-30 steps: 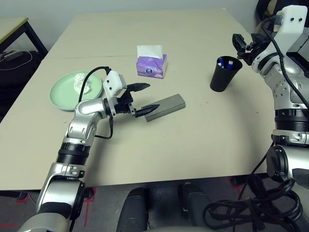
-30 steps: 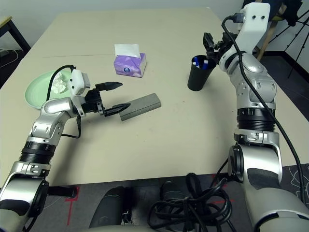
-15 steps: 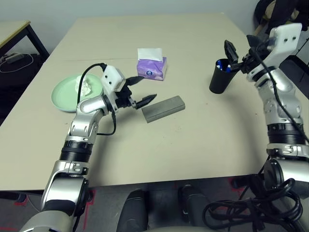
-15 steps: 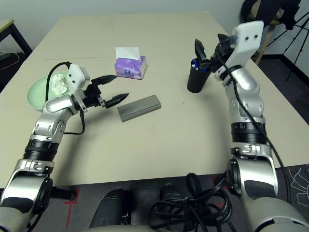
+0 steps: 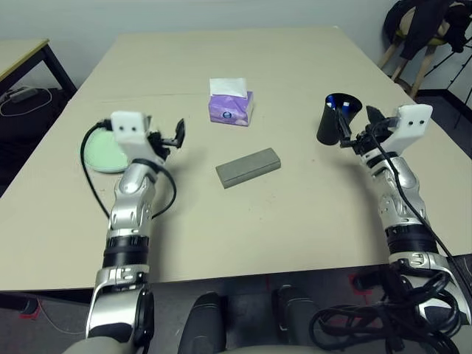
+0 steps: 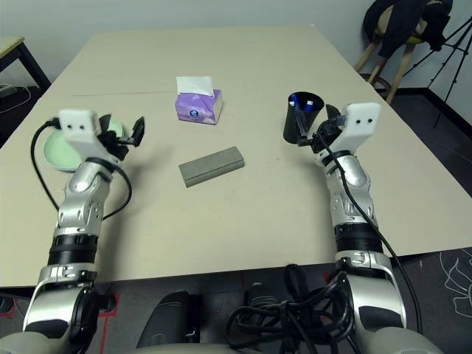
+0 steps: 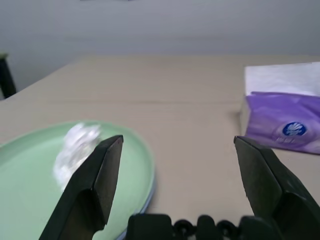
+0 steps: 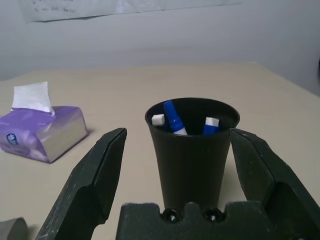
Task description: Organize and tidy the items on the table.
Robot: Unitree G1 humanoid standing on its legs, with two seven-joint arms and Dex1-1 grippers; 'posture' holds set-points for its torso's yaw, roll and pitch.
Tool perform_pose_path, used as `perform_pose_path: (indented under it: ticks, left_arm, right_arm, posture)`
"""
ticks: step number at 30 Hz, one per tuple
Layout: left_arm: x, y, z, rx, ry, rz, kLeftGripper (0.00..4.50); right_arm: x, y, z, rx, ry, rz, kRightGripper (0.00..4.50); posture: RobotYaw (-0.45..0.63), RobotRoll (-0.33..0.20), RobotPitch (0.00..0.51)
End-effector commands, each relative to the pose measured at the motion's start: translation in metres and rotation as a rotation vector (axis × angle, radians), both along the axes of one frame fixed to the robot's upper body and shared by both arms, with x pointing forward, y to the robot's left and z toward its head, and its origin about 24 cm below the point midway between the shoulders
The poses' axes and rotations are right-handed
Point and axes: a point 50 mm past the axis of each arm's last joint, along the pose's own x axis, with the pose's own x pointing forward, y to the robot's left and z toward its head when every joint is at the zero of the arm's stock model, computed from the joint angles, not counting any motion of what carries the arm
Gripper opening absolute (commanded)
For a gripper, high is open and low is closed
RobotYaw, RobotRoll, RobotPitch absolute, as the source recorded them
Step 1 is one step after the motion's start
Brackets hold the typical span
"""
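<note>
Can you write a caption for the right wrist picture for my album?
Open right claw facing a black cup of blue pens, tissue box beyond.

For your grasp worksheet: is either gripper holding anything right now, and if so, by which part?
Nothing is held. The left gripper stands open near the green plate; the right gripper is open in front of the black cup, not touching it.

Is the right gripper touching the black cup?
Apart. The right wrist view shows the black cup between the open right gripper fingers, table visible either side.
</note>
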Motion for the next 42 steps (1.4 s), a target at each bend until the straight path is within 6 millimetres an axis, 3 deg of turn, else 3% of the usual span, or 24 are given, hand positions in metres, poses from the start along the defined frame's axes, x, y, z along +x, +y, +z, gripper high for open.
perform_pose_path:
  ticks: [1, 9, 18, 26, 34, 42]
  left_arm:
    - [-0.017, 0.009, 0.001, -0.035, -0.074, 0.041, 4.50]
    - [-0.029, 0.019, -0.020, 0.003, 0.003, 0.028, 4.50]
    - [-0.031, 0.020, -0.024, 0.001, 0.041, 0.006, 4.50]
    - [-0.036, 0.024, -0.027, 0.004, 0.047, -0.009, 4.50]
    - [-0.041, 0.031, -0.029, 0.001, 0.044, -0.036, 4.50]
    - [-0.041, 0.032, -0.030, 0.009, 0.027, -0.045, 4.50]
  right_arm:
    - [-0.011, -0.009, -0.004, 0.039, -0.018, -0.025, 4.46]
    - [-0.017, -0.008, -0.026, 0.026, 0.086, -0.042, 4.46]
    - [-0.012, -0.008, -0.030, -0.015, 0.240, -0.065, 4.46]
    - [-0.010, -0.005, -0.015, -0.010, 0.114, -0.012, 4.46]
    - [-0.015, -0.007, -0.014, -0.002, -0.013, -0.020, 4.46]
    - [-0.017, -0.010, -0.018, 0.001, -0.003, -0.044, 4.46]
  posture:
    - [0.08, 0.000, 0.059]
    - [0.07, 0.000, 0.069]
    - [0.06, 0.000, 0.072]
    - [0.06, 0.000, 0.080]
    - [0.07, 0.000, 0.093]
    - [0.06, 0.000, 0.078]
